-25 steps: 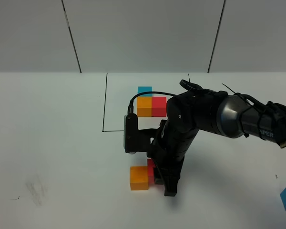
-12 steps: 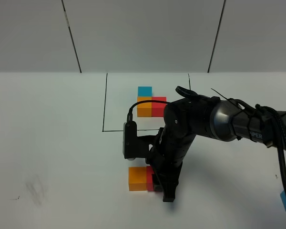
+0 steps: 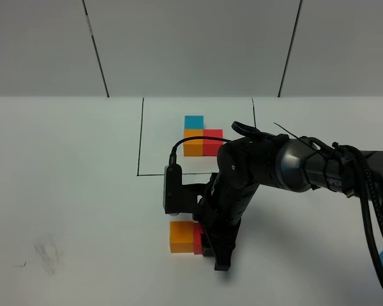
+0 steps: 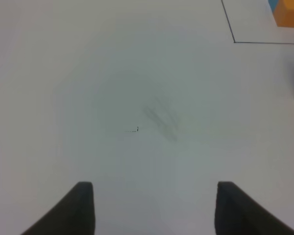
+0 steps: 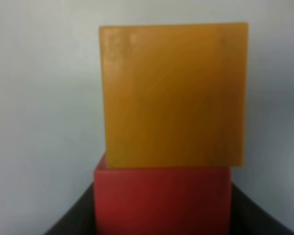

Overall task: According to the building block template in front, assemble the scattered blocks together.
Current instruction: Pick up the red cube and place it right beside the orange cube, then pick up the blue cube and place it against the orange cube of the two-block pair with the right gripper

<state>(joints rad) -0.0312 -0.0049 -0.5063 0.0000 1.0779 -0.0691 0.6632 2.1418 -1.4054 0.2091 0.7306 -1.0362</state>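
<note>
A white table [image 3: 64,166] fills the lower two-thirds of the high view, its top matte and plain. Behind it, at 12 o'clock, stands a pale grey wall [image 3: 191,44] made of flat panels. Two thin dark seams divide the wall into three. The left seam [image 3: 96,48] sits at 11 o'clock and the right seam [image 3: 290,48] at 1 o'clock, and both slant inward as they run down to the table. Wall and table meet in a straight, level line. Toward 8 o'clock on the table lies a faint grey smudge [image 3: 49,254], with a tiny dark speck [image 3: 22,264] near it. The light is soft and even across wall and table.
</note>
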